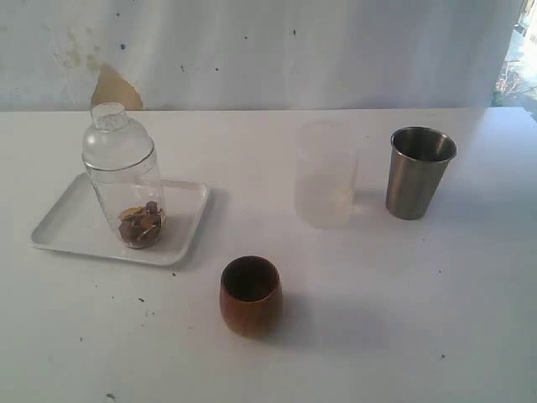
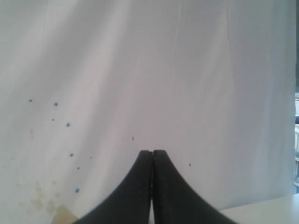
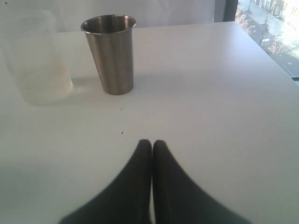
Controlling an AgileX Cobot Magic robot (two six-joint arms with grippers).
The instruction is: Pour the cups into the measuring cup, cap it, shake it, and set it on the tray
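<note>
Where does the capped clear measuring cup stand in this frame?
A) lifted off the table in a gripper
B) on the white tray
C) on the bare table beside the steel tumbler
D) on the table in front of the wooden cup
B: the measuring cup, with its domed cap on and brown pieces at its bottom, stands upright on the white tray.

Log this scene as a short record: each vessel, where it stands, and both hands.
measuring cup: capped, upright on the tray
contents: brown bits at the bottom of the measuring cup
wooden cup: upright, off the tray, nearest the exterior camera
tumbler: upright, far right
frosted cup: upright, left of the tumbler, not touching it
left hand: shut, empty
right hand: shut, empty, tumbler ahead of it
</note>
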